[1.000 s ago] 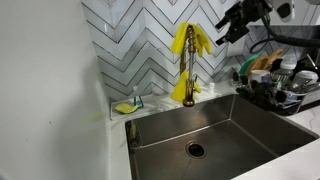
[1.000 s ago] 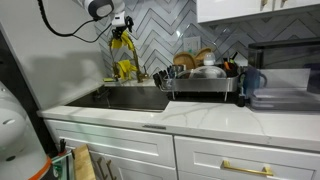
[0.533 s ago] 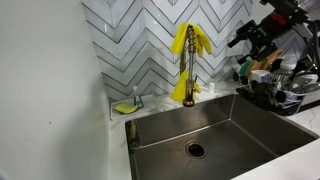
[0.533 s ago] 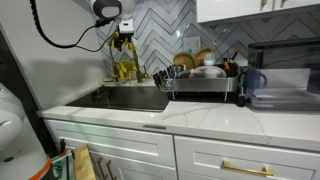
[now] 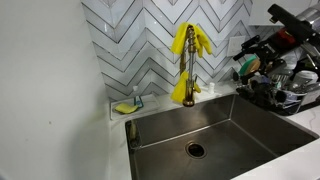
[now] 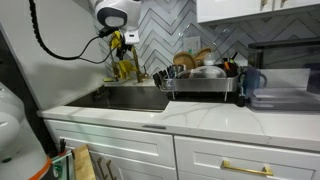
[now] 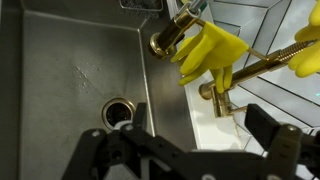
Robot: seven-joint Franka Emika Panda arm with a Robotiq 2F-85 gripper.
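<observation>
My gripper is open and empty, its two black fingers spread wide in the wrist view. It hangs above the sink's back rim, next to the brass faucet. A pair of yellow rubber gloves is draped over the faucet. In both exterior views the gripper is in the air beside the gloves, apart from them. The faucet stands behind the steel sink.
A dish rack full of dishes stands beside the sink. A small dish with a yellow sponge sits at the sink's back corner. The drain is in the basin. A tiled wall is behind.
The gripper has come down and moved sideways, from about level with the upper glove to a lower spot nearer the dish rack. It stayed open. Nothing else moved.
</observation>
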